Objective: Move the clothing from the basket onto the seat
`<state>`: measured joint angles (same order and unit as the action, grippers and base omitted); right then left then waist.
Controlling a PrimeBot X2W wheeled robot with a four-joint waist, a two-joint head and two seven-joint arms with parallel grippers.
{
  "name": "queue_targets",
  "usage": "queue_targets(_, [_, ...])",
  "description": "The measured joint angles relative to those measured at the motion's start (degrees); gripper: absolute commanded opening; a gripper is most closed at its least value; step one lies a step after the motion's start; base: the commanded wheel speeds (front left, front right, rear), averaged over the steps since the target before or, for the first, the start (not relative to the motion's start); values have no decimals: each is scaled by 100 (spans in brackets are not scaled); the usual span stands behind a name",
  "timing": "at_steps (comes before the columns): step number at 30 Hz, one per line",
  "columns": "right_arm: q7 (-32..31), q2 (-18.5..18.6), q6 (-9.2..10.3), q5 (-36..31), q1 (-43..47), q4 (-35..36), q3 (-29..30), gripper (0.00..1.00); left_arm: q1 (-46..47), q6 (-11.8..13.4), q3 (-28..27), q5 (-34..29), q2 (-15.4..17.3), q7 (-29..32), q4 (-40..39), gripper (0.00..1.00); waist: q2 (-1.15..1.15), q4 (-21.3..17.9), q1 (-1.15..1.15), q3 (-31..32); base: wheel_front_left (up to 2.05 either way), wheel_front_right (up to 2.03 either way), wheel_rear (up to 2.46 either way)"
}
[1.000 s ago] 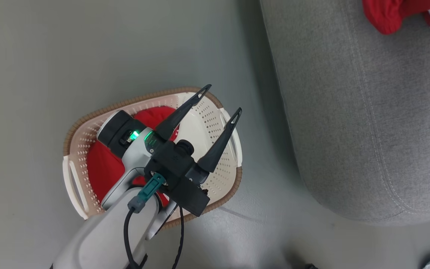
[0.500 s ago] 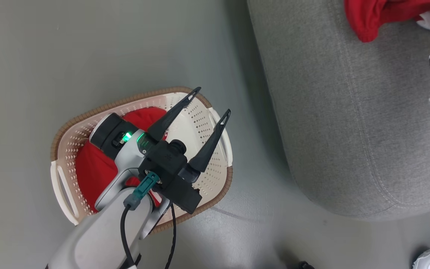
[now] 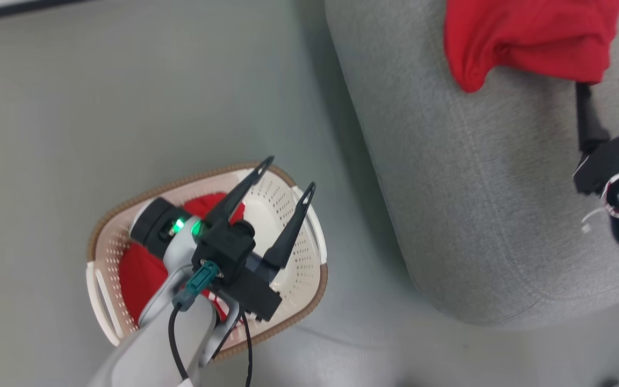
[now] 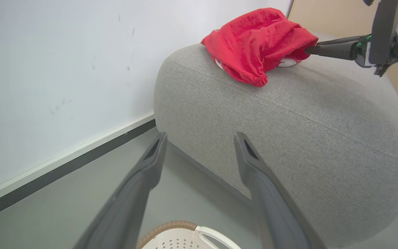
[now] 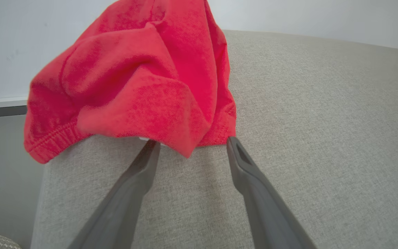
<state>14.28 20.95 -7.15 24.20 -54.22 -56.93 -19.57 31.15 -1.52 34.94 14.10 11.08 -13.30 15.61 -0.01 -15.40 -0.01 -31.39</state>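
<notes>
Snagging risk: R tool (image 3: 604, 85), splayed & empty, has tips at hem of garment (image 3: 530, 37) near seat's (image 3: 476, 188) end edge; pulling back could drag it off. 2nd garment (image 3: 137, 271) lies in basket (image 3: 299, 226) under L tool (image 3: 290, 173), also splayed.

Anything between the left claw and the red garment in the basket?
Nothing visible. The left claw hangs open above the basket; the red garment lies uncovered in it, partly behind the arm's own wrist in the head view. The fingers point toward the sofa, so the claw likely needs tilting down.
</notes>
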Motion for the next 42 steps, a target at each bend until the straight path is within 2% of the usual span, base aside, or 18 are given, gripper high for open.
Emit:
queue_targets(17, [1,-14,0,-99,893,1040,-243,100,-654,177,-502,517,-245,-101,458,100,0,171,-1,1269,0,0,0])
queue_targets(29, [1,-422,1,-104,1707,1615,-259,100,-1496,421,-1082,888,-215,-101,573,100,-1,538,0,2195,0,0,0])
queue_targets(37, [1,-786,221,-177,2443,2290,-358,100,-2078,614,-1589,1062,-122,-101,413,100,0,823,0,2669,0,0,0])
queue_targets(42, [1,-838,408,-259,2862,2697,-350,100,-2416,673,-1809,1061,-57,-101,265,100,0,953,0,2884,0,0,0])
